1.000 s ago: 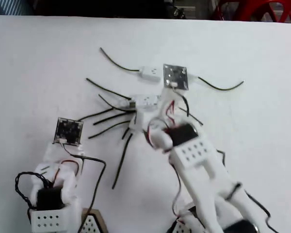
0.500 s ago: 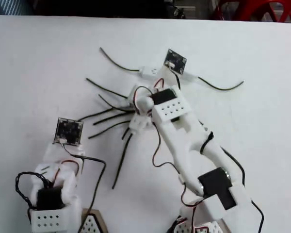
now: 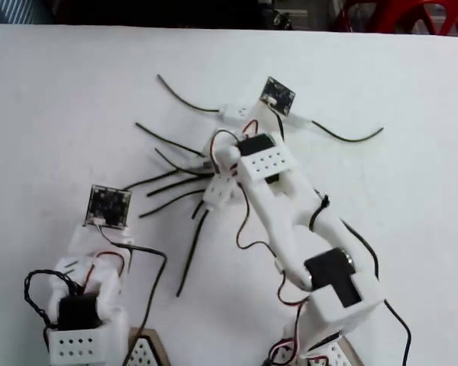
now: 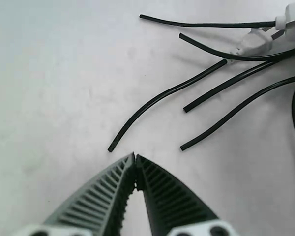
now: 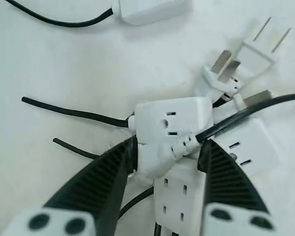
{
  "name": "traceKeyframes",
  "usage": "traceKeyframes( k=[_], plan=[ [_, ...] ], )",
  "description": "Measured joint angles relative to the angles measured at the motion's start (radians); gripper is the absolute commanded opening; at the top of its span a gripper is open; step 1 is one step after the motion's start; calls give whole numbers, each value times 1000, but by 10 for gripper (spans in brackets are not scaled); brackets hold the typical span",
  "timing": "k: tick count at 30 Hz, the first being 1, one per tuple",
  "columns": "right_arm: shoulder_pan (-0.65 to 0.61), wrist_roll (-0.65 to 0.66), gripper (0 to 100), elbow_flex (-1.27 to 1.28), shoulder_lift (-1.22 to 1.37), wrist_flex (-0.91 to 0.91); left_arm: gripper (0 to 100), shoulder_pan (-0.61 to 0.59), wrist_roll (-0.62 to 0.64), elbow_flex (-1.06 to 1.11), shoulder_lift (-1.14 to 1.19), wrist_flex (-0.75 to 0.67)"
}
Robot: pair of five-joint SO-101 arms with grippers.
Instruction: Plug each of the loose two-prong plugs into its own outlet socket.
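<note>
**Right arm reaches the socket pile – nothing plugged in yet**

Within the last second the right arm stretches forward from its drawn-back pose, and over the last half second it only settles a little. It now lies over the tangle of white socket blocks and short black cables [image 3: 168,187] in the middle of the white table [image 3: 61,76].

The right gripper [image 5: 168,147] stands with its ribbed dark fingers [image 5: 113,172] open to either side of a white plug with a black cable, just short of a white square two-slot socket block [image 5: 169,125]. It is clamped on nothing yet.

Just beyond this block lie two loose white two-prong plugs [image 5: 255,54], prongs bare and touching no socket. Two more white socket blocks [image 5: 246,147] sit close under the gripper, and a separate white socket [image 3: 235,113] lies farther up the table.

The left arm has not moved. The left gripper [image 4: 135,160] is pressed together and empty, above bare table near a cable end.

So the approach seems finished – the mating itself is all still to do.
</note>
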Motion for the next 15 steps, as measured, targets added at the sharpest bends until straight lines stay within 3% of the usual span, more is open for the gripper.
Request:
traceKeyframes(
  k=[9,15],
  plan=[
    [5,-37,187,-112,118,71,27,0,0,0,0,0],
    [8,-37,9,-153,147,164,26,0,0,0,0,0]
  ],
)
